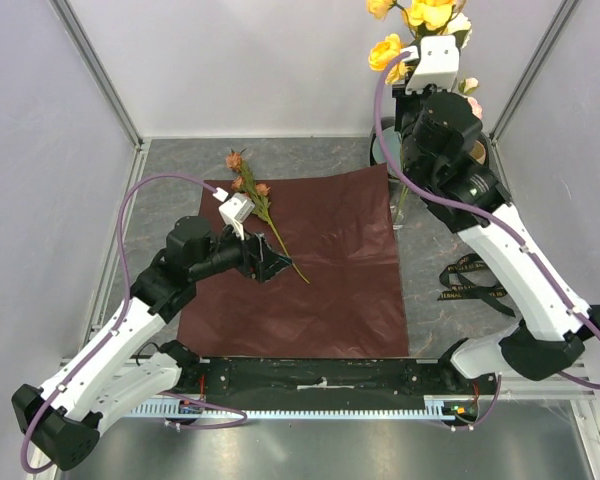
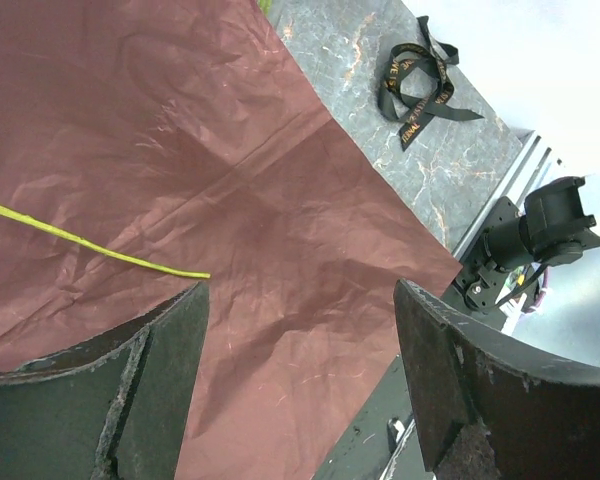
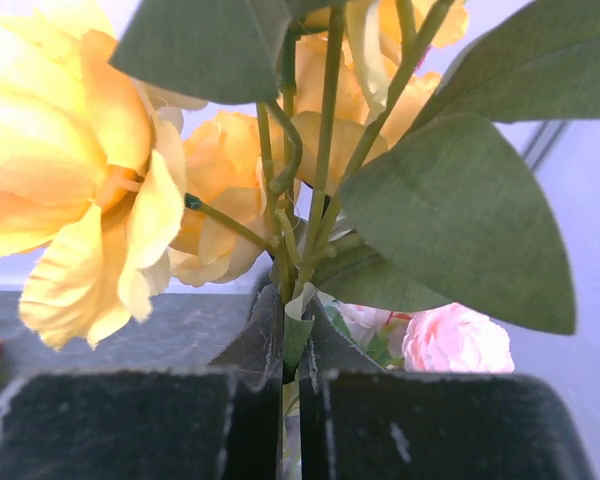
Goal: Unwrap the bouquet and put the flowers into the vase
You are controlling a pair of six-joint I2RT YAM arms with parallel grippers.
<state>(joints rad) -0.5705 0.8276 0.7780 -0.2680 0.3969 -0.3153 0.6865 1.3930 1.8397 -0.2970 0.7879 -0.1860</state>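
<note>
Wrapping paper: the maroon sheet (image 1: 320, 270) lies opened out flat on the grey marbled desk (image 1: 175, 170), creased, with nothing wrapped in it.
Loose stem: one sprig with rust-brown blooms (image 1: 248, 182) lies slantwise on the sheet's far left part. Its blooms are near the far edge and its thin green stalk (image 2: 90, 245) runs toward the middle.
Left pincer (image 2: 300, 385): it hangs well above the paper with its fingers spread wide and nothing between them. The stalk's tip ends just beside one finger (image 2: 165, 370), apart from it.
Right pincer (image 3: 290, 405): raised high at the far right, it is closed tight on the green stalks of a bunch of flowers.
Held flowers: yellow roses (image 3: 85, 150), broad green leaves (image 3: 450, 215) and a pink rose (image 3: 455, 340) lower down fill the wrist view.
In the way: the right arm (image 1: 450, 150) and its blooms cover the far right corner, so the vase cannot be made out for certain.
Ribbon: a black ribbon (image 1: 472, 280) lies loose on the bare desk, to the right of the paper.
Writing: the ribbon has gold lettering along it, too small to read with confidence.
Around: pale walls, metal corner posts and purple cables (image 1: 130, 215) on both arms.
</note>
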